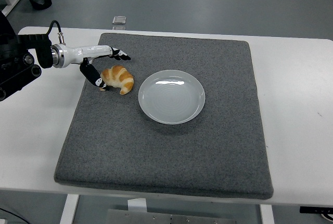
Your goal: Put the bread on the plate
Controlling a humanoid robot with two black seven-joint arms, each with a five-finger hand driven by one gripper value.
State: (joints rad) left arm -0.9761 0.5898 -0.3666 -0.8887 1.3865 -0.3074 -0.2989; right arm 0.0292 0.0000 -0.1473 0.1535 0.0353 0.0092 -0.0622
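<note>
One high camera looks forward and down over the white table (296, 78).
</note>
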